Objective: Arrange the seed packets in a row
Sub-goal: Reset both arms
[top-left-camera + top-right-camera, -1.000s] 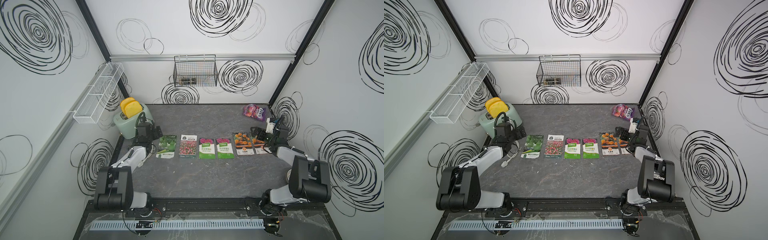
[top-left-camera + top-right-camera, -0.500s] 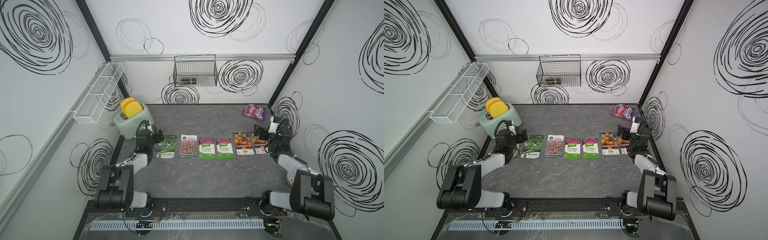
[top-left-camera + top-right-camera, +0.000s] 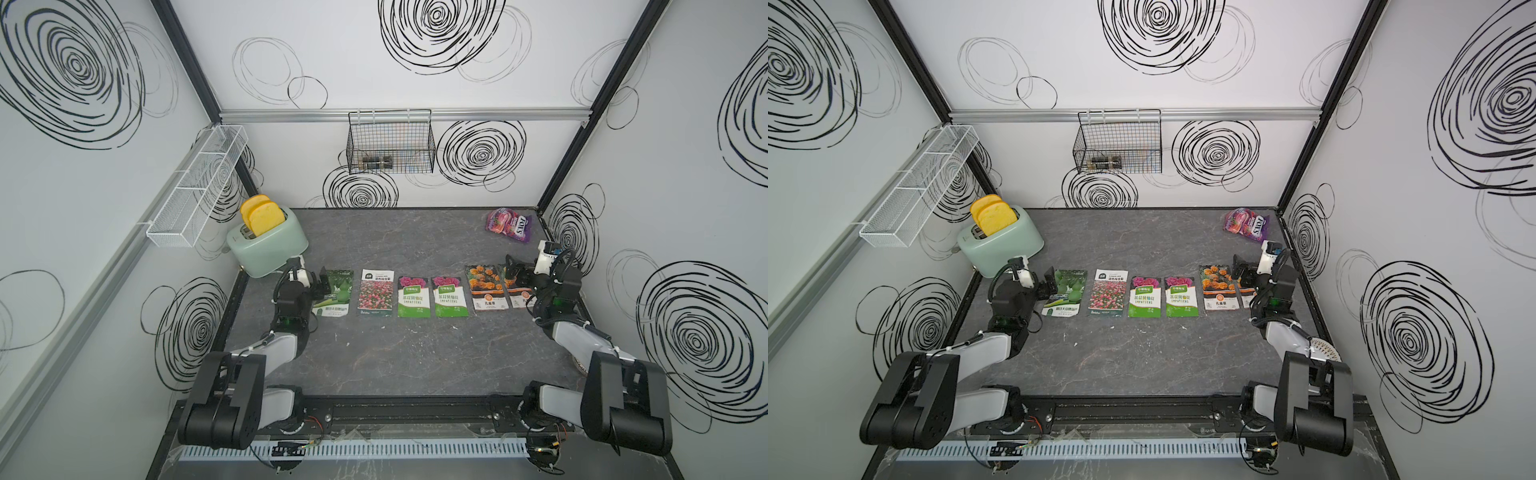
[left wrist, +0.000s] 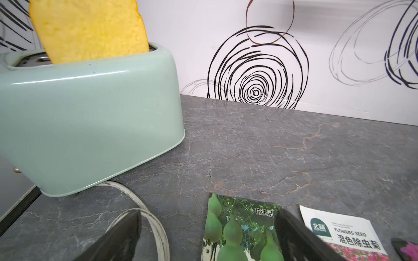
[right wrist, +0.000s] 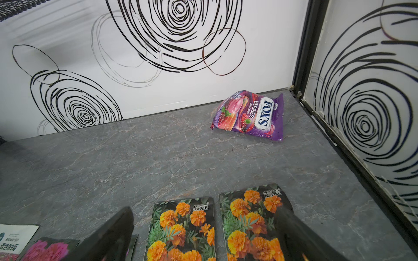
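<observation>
From where I stood the job looked all but finished. Six seed packets (image 3: 1144, 299) lay flat and face up in one line across the middle of the counter (image 3: 415, 357). The gourd packet (image 3: 336, 293) was at the left end, then the mixed-flower packet (image 3: 376, 293), then two pink impatiens packets (image 3: 449, 296). Two marigold packets (image 5: 181, 230) lay just beside each other at the right end. The gap after the gourd packet was a little wider than the rest, and the outermost packet's edge curled slightly. At most a small tidy-up seemed left.

The left tool (image 3: 323, 286) hung by the gourd packet's outer side, jaws wide and holding nothing. The right tool (image 3: 515, 272) hung over the last marigold packet, just as wide and empty.

A mint toaster (image 3: 266, 245) with toast slices (image 3: 259, 216) stood behind the left tool, its cord (image 4: 138, 203) trailing close by. A candy bag (image 3: 508, 223) sat in the far right corner, well apart from the row. Nothing blocked the line.
</observation>
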Robot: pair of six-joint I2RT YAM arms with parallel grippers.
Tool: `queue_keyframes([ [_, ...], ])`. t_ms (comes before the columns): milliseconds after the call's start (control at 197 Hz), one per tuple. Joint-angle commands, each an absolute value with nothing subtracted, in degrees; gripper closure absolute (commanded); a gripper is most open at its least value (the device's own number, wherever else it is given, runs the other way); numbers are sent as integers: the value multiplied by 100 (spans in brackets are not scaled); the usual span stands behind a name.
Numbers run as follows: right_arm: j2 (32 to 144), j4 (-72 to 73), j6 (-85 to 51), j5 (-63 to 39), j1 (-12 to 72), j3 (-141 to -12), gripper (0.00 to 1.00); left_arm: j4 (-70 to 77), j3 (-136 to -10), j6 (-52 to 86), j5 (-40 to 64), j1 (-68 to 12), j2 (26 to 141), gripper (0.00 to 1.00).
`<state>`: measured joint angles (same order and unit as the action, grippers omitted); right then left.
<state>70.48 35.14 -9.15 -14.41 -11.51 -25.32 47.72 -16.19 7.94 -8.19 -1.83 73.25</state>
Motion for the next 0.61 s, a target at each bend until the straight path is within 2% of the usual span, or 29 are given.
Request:
queue_keyframes([
  [0,6970,4195,-990,-1282,-1076,-2194,2,5220,-1516,712,-1117,-188,7234,4],
  [603,7386,4607,-743,-1238,-962,-1907,2,5430,-1780,247,-1127,-269,7658,4],
])
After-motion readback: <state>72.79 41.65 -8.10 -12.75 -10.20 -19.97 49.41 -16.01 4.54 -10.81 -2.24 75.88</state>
